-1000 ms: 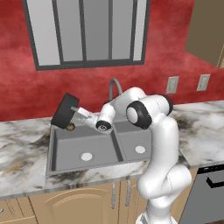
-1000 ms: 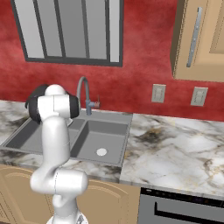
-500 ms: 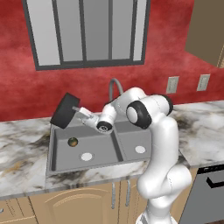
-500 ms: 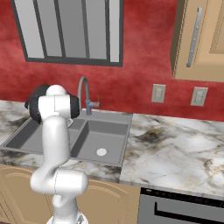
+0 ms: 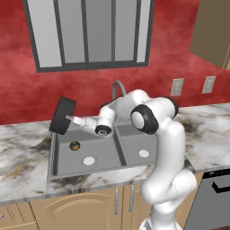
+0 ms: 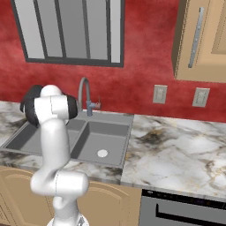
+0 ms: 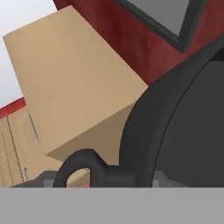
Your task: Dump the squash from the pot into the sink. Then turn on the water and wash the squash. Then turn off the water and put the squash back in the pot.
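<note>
white glossy arm with dark joints reaches left over the sink, a matte grey double-basin rectangle set in a marbled white, grey and brown table. gripper holds the pot tipped on its side above the back left corner of the left basin; the pot reads as a flat round black disc there, edge-on and tilted. in the hand view the pot is a big dark grey curved wall with a smooth rim and a looped black handle low in the picture, right at the jaws. jaws partly closed, clamped on the pot at the handle side; the fingertips themselves are hard to make out.

squash is a small round ball, dark green with orange-brown, lying on the floor of the left basin near its back left, below the pot and apart from it. white round drain disc sits in front of the squash, another white drain in the right basin. grey gooseneck faucet curves up behind the sink divider. textured red wall, grey-paned window with a dark frame, tan wood cabinets above and below the table.
</note>
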